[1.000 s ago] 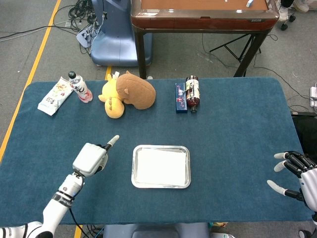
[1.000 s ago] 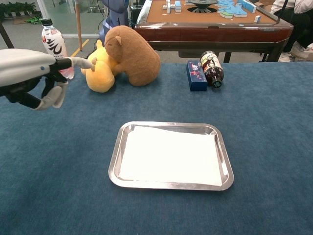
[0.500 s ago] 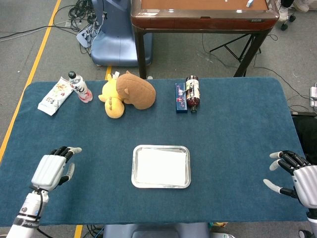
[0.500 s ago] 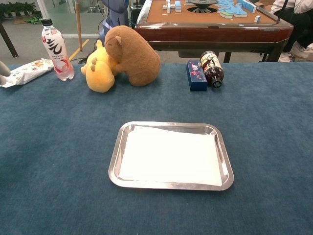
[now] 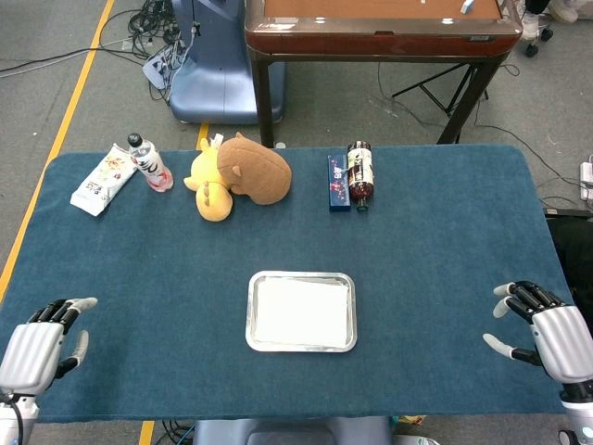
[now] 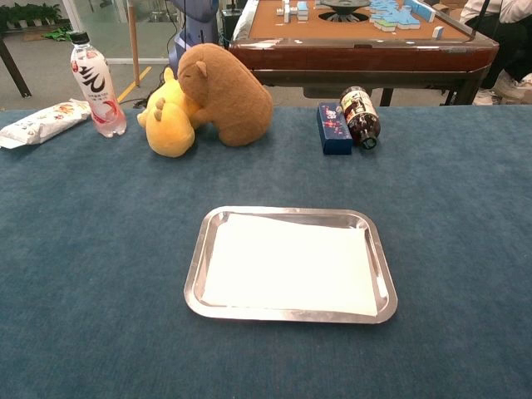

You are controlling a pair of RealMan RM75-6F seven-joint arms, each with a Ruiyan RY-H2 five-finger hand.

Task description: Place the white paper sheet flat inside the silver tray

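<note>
Both robot hands, left (image 5: pixel 35 345) and right (image 5: pixel 548 331), empty, fingers spread, at table's near corners.

Bench (image 5: pixel 445 241), covered in dark blue cloth. Resting directly on it: one silver tray (image 5: pixel 251 315), near the front at centre; one snack packet (image 5: pixel 103 179), lying flat at the far left; one clear bottle with black cap (image 6: pixel 94 83), upright, just beside the packet; one yellow plush toy (image 5: pixel 210 190) and one brown plush toy (image 5: pixel 256 169), touching, at the far edge; one blue box (image 5: pixel 337 184); one dark bottle (image 5: pixel 360 173) lying on its side, touching the box.
</note>
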